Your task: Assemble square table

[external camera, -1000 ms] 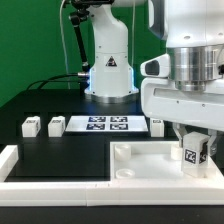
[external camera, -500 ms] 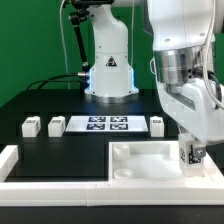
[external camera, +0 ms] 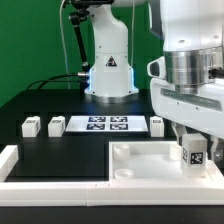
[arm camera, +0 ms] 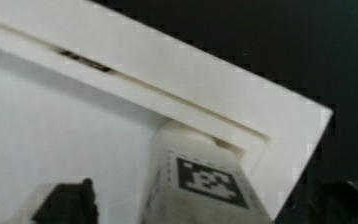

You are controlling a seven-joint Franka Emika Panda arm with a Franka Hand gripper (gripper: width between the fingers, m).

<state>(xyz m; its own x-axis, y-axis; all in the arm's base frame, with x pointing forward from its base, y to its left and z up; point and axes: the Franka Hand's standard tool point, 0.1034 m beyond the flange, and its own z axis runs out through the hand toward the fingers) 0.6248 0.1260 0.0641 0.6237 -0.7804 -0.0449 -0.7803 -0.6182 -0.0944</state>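
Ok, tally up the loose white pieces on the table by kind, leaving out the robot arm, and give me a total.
leg blocks: 4 (three on the black table, one standing in the slab's corner)
square tabletop slab: 1
marker board: 1
border rail: 1
Total: 7

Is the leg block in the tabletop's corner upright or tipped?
Upright: the leg block stands on end in a corner of the tabletop.
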